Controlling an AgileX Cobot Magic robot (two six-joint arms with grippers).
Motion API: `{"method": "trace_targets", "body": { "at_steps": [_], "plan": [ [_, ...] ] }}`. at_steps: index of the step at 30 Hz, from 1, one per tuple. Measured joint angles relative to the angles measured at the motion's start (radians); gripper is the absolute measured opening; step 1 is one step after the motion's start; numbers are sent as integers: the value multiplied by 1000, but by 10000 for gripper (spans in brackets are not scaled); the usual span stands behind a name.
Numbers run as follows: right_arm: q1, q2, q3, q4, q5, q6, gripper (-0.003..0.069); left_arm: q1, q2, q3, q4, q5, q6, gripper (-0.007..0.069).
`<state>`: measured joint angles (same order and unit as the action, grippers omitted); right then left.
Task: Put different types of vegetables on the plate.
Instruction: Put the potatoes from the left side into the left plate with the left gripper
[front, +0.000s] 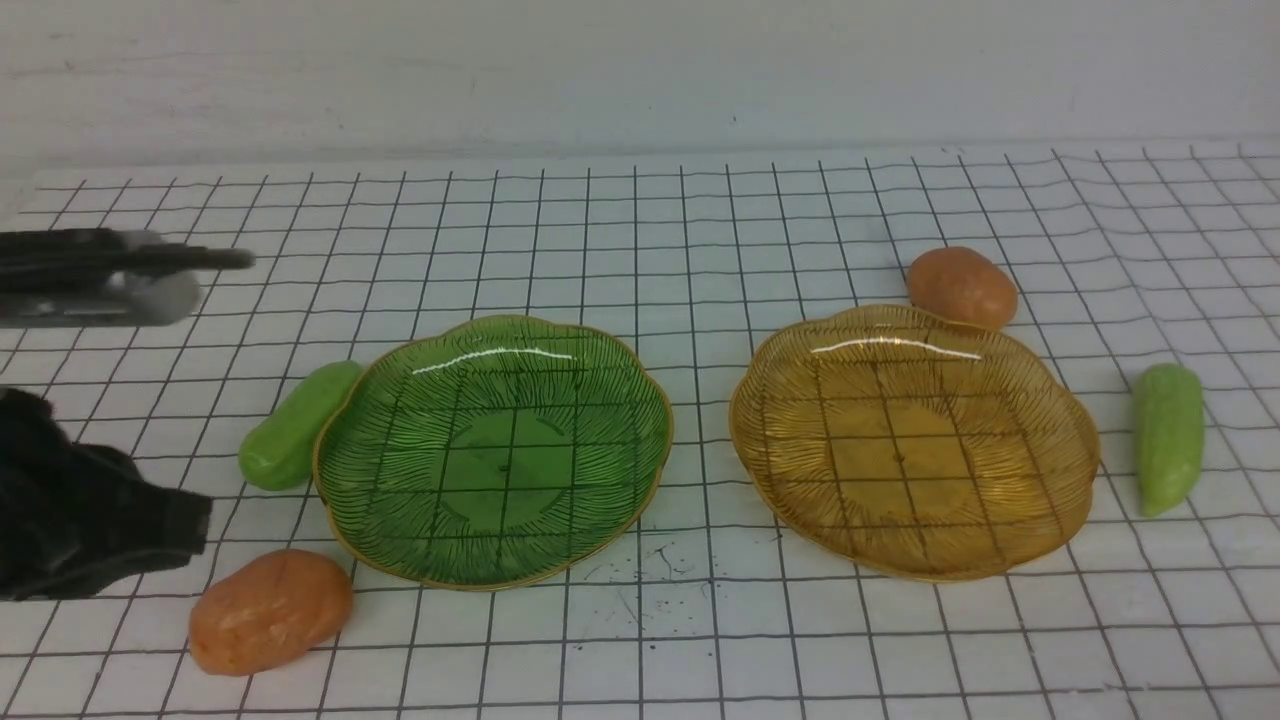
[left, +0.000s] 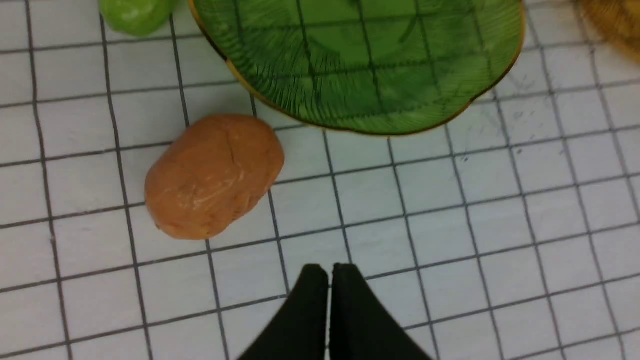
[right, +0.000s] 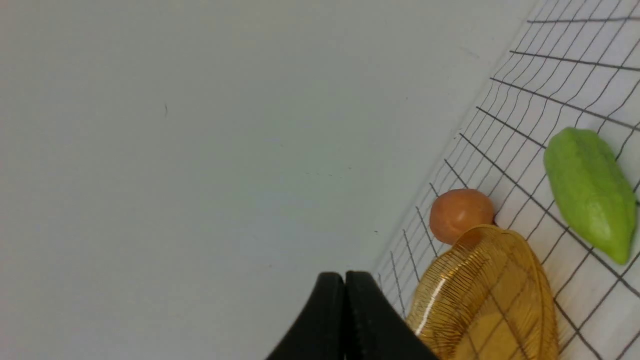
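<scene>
Front view — right cucumber (front: 1167, 437) runs near-to-far; left cucumber (front: 297, 424) slants rightward; left fingers (left: 306, 310) and right fingers (right: 325, 320) pressed together.

White worktop (front: 700, 200) ruled in black grid squares, plain pale wall (front: 640, 70) along its far edge, faint dark scuffs (front: 648, 572) towards the near edge.

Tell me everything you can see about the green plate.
The green plate is translucent, glass-like, with a scalloped, gold-edged rim and fine radiating ribs; grid lines show through it. It lies flat and empty on the gridded mat, left of the amber plate. A green cucumber piece lies right beside its left rim; an orange potato piece sits nearby, apart.
</scene>
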<state>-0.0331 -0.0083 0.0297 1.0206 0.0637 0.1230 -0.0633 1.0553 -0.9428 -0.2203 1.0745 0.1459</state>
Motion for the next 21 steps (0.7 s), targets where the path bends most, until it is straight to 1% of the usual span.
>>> {"method": "trace_targets", "body": {
  "at_steps": [3, 5, 7, 8, 9, 10, 13, 16, 19, 20, 21],
  "plan": [
    [0, 0, 0, 42, -13, -34, -14, 0, 150, -61, 1, 20, 52, -8],
    [0, 0, 0, 48, -13, -38, -14, 0, 188, -78, 1, 20, 73, -8],
    [0, 0, 0, 50, -9, -47, -14, 0, 260, -89, 3, 20, 127, -8],
    [0, 0, 0, 50, 5, -57, -14, 0, 302, -92, 4, 20, 184, -8],
    [0, 0, 0, 50, 13, -59, -14, 0, 307, -92, 4, 20, 198, -8],
    [0, 0, 0, 46, 52, -88, -14, 0, 331, -92, 5, 20, 230, -8],
    [0, 1, -55, 23, 240, -206, -14, 0, 375, -92, 6, -3, 327, 4],
    [0, 65, -171, 5, 378, -328, -14, 0, 385, -92, 6, -87, 382, 59],
    [0, 179, -276, -20, 471, -425, -14, 0, 386, -94, 6, -122, 415, 155],
    [0, 240, -312, -33, 523, -467, -14, 0, 387, -94, 6, -125, 427, 200],
    [0, 290, -344, -44, 566, -504, -14, 0, 389, -94, 7, -129, 445, 262]
  ]
}}
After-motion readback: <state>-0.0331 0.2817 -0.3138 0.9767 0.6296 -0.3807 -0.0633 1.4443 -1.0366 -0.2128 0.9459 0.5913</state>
